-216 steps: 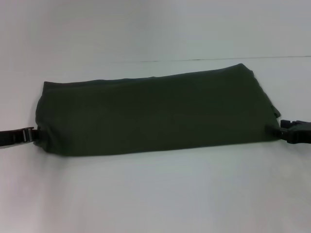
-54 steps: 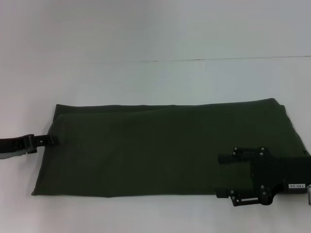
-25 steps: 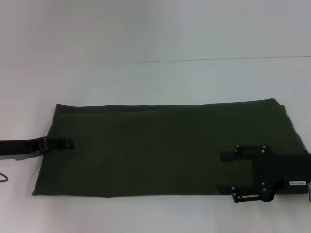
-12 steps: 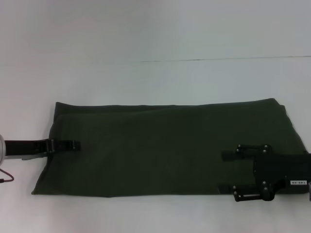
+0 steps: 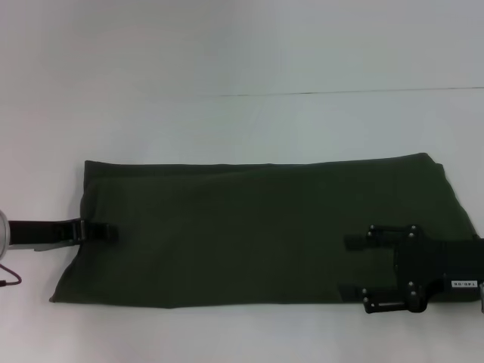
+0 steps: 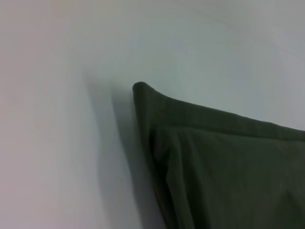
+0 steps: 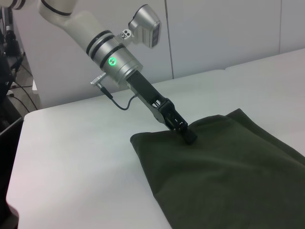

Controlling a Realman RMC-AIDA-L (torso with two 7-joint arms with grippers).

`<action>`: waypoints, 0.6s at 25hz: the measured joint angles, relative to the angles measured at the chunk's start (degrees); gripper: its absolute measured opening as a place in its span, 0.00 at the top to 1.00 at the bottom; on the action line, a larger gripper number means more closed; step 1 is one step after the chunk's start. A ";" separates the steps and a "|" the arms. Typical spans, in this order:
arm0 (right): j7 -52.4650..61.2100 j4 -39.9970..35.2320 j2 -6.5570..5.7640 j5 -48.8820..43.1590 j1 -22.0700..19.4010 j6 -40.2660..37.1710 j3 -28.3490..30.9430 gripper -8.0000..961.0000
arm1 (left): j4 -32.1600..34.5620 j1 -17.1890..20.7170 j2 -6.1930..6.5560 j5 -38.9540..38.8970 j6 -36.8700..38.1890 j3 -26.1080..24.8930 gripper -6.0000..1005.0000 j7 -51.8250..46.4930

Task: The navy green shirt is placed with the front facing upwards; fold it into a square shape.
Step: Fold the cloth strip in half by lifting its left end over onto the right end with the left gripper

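Navy green shirt (image 5: 257, 231): lying flat on the white table (image 5: 242, 128) as a long folded band, plain side up. Judged soft, light, limp; best pinched at the end corners.
Left gripper (image 5: 102, 232): resting on the shirt's left end, fingers spread apart.
Right gripper (image 5: 354, 265): hovering over the shirt's right end, fingers spread.

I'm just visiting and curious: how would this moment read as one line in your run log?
shirt: folded into long band, flat on table | left gripper: on shirt's left end | right gripper: open, over shirt's right end
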 joint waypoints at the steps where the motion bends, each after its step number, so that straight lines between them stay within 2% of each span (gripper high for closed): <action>1: 0.00 0.00 0.00 0.00 -0.02 -0.01 0.00 0.13 | 0.03 0.00 0.00 0.00 -0.07 0.08 0.32 0.01; 5: 0.00 0.02 0.01 0.00 -0.07 -0.03 0.00 0.14 | 0.13 -0.03 0.00 0.00 -0.12 0.25 0.52 0.05; 8: 0.01 0.07 0.08 0.00 -0.08 -0.05 0.00 0.14 | 0.19 -0.08 0.00 0.00 -0.14 0.28 0.73 0.13; 13: 0.00 0.03 0.09 0.00 -0.08 -0.17 0.00 0.14 | 0.22 -0.17 0.00 -0.01 -0.10 0.37 0.93 0.15; 15: 0.00 0.02 0.09 0.00 -0.08 -0.16 0.00 0.14 | 0.26 -0.23 0.00 -0.01 0.02 0.37 0.93 0.16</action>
